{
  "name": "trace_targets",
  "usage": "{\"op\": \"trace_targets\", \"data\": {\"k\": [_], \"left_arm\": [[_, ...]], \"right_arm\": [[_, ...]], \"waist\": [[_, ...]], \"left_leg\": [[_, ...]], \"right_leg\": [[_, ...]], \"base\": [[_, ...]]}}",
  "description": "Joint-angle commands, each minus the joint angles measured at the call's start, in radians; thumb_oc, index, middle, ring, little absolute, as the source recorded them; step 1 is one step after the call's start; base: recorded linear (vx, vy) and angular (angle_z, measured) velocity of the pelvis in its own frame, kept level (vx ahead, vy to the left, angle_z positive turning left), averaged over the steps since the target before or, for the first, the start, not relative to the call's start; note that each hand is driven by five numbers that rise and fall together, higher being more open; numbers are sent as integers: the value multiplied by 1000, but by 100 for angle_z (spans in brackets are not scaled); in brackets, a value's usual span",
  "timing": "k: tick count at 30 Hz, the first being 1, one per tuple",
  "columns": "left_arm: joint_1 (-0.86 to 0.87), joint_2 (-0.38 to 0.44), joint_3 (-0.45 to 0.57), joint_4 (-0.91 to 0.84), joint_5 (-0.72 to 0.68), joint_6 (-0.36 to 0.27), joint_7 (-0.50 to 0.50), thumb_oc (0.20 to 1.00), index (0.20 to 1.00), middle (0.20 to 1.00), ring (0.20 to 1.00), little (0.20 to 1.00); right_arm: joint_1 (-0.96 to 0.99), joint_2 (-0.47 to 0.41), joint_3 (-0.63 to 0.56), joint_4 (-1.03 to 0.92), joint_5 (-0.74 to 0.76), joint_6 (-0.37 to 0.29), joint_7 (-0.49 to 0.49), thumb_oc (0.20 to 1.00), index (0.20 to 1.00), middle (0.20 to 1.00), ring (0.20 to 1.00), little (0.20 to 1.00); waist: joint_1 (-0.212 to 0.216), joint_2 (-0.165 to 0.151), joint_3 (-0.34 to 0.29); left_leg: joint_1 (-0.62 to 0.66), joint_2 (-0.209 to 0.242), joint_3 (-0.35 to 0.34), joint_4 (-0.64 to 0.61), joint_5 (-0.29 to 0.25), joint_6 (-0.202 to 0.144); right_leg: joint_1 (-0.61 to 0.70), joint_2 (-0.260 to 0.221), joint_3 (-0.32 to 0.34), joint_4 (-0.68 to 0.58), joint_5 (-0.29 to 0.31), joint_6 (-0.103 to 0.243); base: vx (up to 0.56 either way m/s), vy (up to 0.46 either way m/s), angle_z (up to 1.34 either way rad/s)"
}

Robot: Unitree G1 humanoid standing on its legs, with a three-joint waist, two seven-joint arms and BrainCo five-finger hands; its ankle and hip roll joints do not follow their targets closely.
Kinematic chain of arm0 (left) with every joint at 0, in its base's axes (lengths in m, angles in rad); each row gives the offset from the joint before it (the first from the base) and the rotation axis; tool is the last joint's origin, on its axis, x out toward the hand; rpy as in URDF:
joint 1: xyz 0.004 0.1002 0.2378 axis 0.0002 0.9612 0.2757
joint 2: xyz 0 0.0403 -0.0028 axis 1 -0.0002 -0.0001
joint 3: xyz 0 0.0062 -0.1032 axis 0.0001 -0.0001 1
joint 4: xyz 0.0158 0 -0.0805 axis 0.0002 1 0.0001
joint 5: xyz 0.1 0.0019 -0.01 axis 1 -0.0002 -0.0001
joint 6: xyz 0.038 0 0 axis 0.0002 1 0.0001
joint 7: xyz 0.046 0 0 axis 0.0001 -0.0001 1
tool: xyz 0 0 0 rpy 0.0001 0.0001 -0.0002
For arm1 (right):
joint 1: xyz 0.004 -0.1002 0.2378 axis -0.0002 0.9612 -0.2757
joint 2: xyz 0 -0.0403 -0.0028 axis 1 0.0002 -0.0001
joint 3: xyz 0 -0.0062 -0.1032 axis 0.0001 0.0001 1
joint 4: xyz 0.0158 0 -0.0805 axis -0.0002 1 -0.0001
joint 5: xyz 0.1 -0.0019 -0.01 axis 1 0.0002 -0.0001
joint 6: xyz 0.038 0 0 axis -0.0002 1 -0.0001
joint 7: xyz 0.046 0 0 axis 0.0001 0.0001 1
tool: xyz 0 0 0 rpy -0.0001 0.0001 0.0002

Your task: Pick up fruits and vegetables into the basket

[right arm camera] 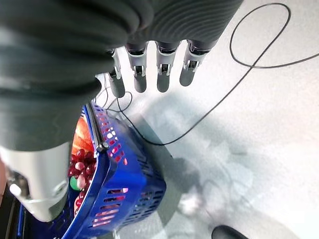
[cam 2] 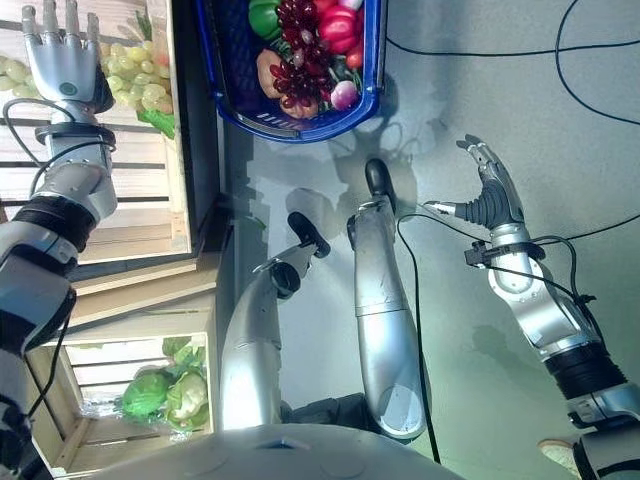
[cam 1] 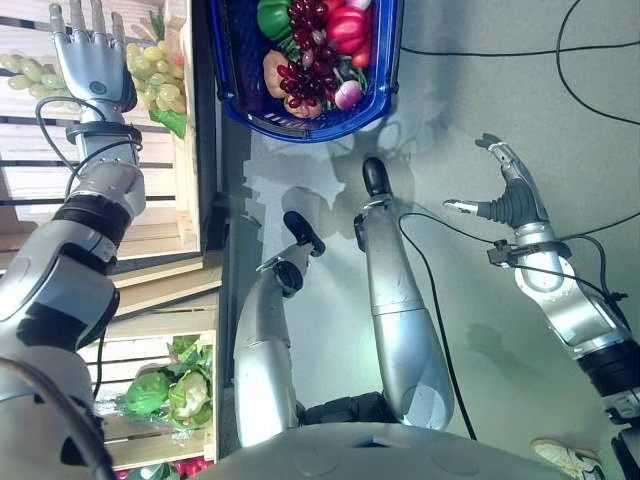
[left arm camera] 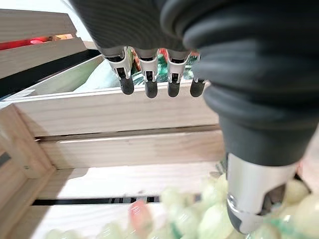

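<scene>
The left hand [cam 1: 92,62] hovers with fingers straight and spread, holding nothing, over the green grapes [cam 1: 150,70] lying in the wooden crate [cam 1: 185,150] at far left. The blue basket [cam 1: 232,85] sits on the floor just right of the crate — already loaded with dark grapes [cam 1: 305,60], a green pepper [cam 1: 273,18] and red produce. The right hand [cam 1: 505,195] idles at right above the floor, fingers loosely apart, empty. The green bunch looks light, soft and lumpy — likely best cupped around its middle or pinched at the stem, since single grapes could slip or detach.
</scene>
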Motion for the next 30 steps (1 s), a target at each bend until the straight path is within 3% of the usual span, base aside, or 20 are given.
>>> {"op": "trace_targets", "data": {"k": [1,16,25,30], "left_arm": [[-10,33,81,116,-32,73,27,1000,1000,1000,1000,1000],[-71,-17,17,209,-139,119,-185,1000,1000,1000,1000,1000],[-47,-24,26,271,-202,151,-225,1000,1000,1000,1000,1000],[-47,-18,36,284,-141,172,-211,1000,1000,1000,1000,1000]], "right_arm": [[2,-5,33,8,-21,-51,-30,1000,1000,1000,1000,1000],[-54,15,55,54,-1,-62,-20,1000,1000,1000,1000,1000],[-78,16,47,51,5,-38,-21,1000,1000,1000,1000,1000],[-85,12,45,49,5,-32,-29,1000,1000,1000,1000,1000]], "waist": [[-53,9,-24],[-58,-3,-24],[-56,-7,-24],[-54,-10,-24]], "left_leg": [[-68,-3,-3,54,-70,14],[-119,-6,-6,49,-63,10],[-141,-3,-2,56,-61,7],[-154,2,-1,63,-60,5]], "right_leg": [[-3,48,-27,7,-85,27],[-56,66,-18,9,-78,32],[-75,65,-17,9,-74,32],[-83,64,-17,8,-72,30]], "base": [[0,-7,-7],[1,3,-1],[-1,17,-1],[-3,22,-1]]}}
